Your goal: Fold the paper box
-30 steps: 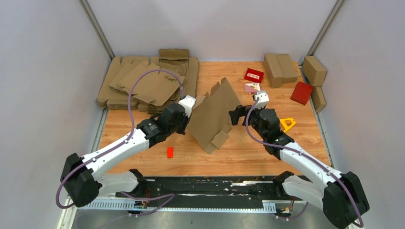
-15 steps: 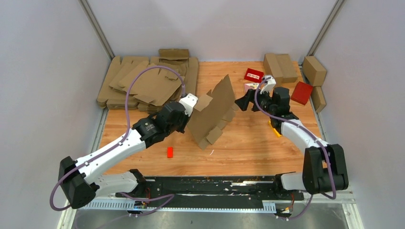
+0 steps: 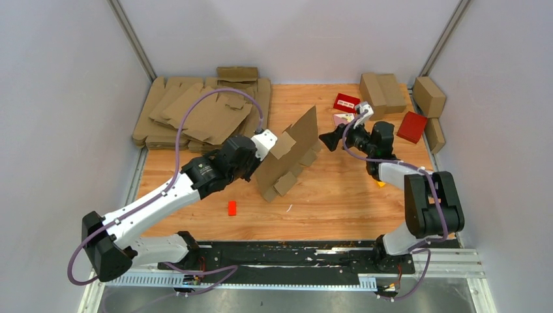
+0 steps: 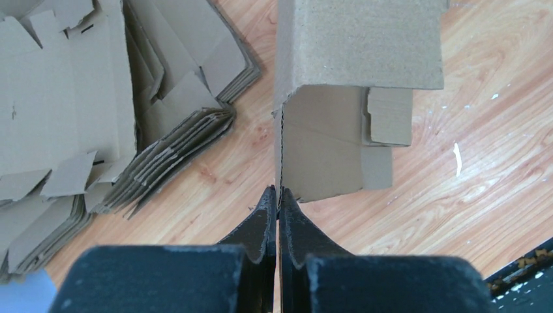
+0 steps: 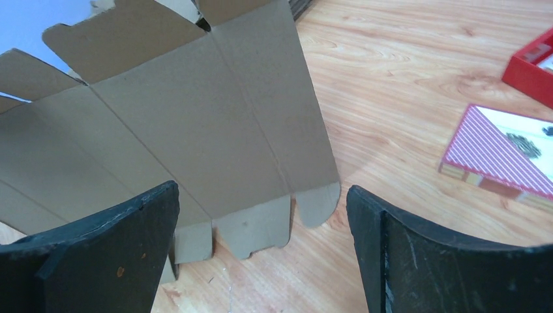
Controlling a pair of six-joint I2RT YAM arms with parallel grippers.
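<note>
The left end effector (image 4: 278,195) stays pinched on the flat brown cardboard cut-out sheet (image 3: 293,151), held upright over the middle of the wooden bench (image 3: 339,199) and now raised a little. The right end effector (image 3: 330,139), jaws wide and empty, has drawn back from it.

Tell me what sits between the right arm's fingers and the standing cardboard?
Nothing but bare wooden table; the right wrist view shows it between the right fingers and the paper box.

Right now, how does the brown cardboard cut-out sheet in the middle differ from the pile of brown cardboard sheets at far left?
The brown cardboard cut-out sheet is upright, its panels bent along creases; the pile of brown cardboard sheets lies flat. The left gripper is shut on the sheet's edge; no gripper holds the pile. Both are plain brown cardboard with flaps.
</note>
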